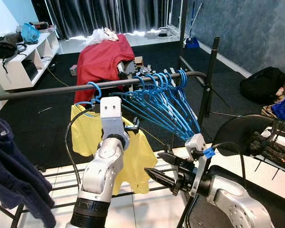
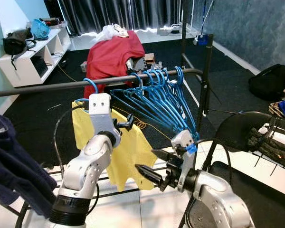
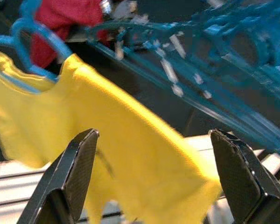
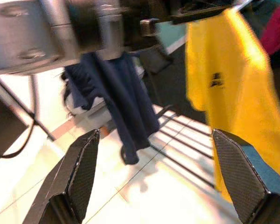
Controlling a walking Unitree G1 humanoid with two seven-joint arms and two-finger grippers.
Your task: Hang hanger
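**A:** Hanger status: blue one, hooked over the dark rail of the clothes rack, with the yellow shirt hanging off it. It sits by itself on the rail, left of the big bunch of empty blue hangers that are crowded together near the rack's upright post.

**B:** Yep, we see the same. And our left claw? From the head views it's up in front of the yellow shirt, just under the rail.

**A:** Fingers are spread wide apart in the left wrist view, nothing between them. We're looking straight at the yellow fabric through the gap, with the blue hook up near the shirt's collar. Picture's a bit blurry though, so we can't say if a fingertip brushes the cloth.

**B:** Right claw is lower, pointing left toward the shirt's bottom edge. Also spread apart and holding nothing. Its wrist view shows the yellow shirt on one side and a dark navy garment hanging further along.

**A:** That navy thing shows at the far left of the head views too, draped low.

**B:** Other stuff we can make out: a red cloth draped over something behind the rack, a white shelf unit against the left wall with bags on top, a black backpack on the dark carpet on the right, and white tile floor under the rack.
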